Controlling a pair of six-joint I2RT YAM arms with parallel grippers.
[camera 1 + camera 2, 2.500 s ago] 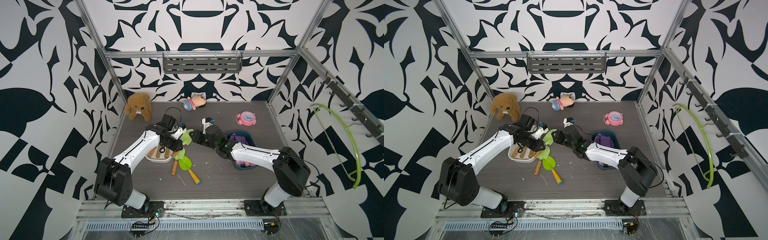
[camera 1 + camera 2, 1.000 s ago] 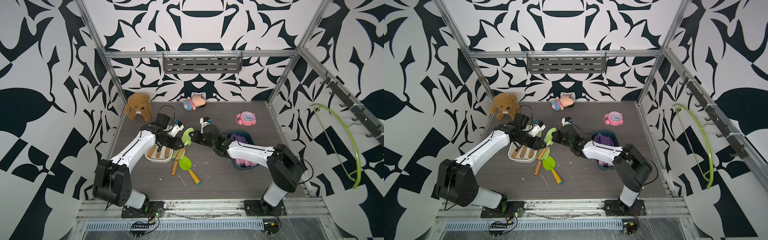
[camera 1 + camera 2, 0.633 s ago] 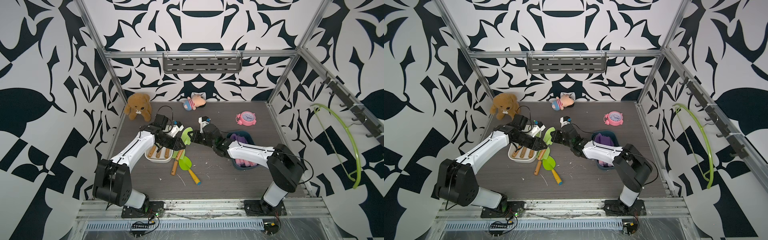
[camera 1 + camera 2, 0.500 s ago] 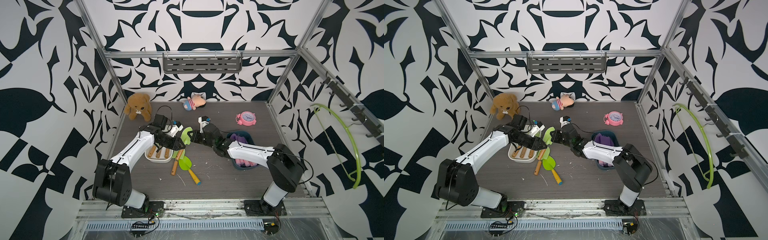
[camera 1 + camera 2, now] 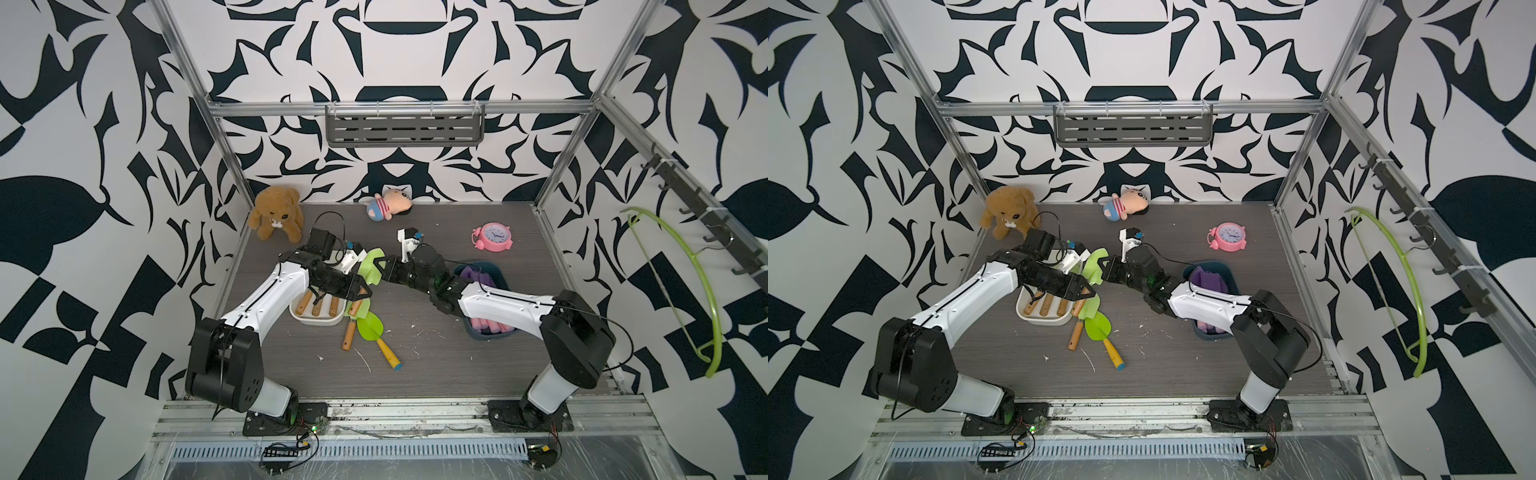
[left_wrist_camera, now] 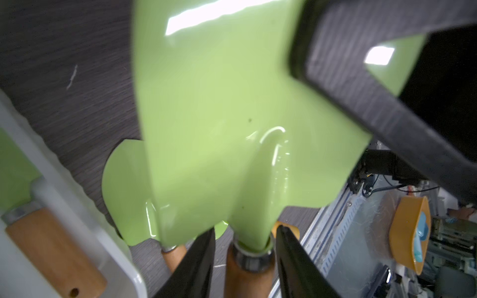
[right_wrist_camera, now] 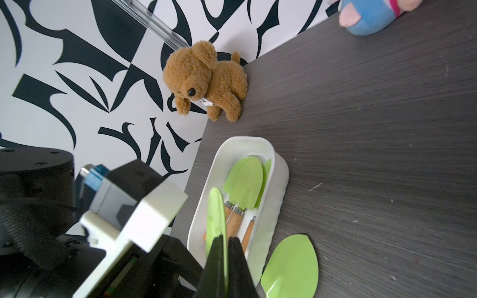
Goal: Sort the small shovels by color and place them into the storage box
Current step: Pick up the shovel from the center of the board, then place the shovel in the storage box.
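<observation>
Reaching slightly farther toward the white storage box (image 5: 316, 322) than a moment ago, the right gripper (image 7: 225, 238) pinches the blade edge of a lime-green shovel (image 5: 371, 262), fingers together on it, lifted just beside the box. The left gripper (image 6: 246, 229) straddles that shovel's brown handle neck, fingers apart with a sliver of gap showing. Green shovels (image 5: 313, 306) lie inside the box, and two loose shovels (image 5: 370, 329) rest just beside it. Purple shovels (image 5: 473, 274) fill a dark blue bin (image 5: 490, 335) well apart from it.
</observation>
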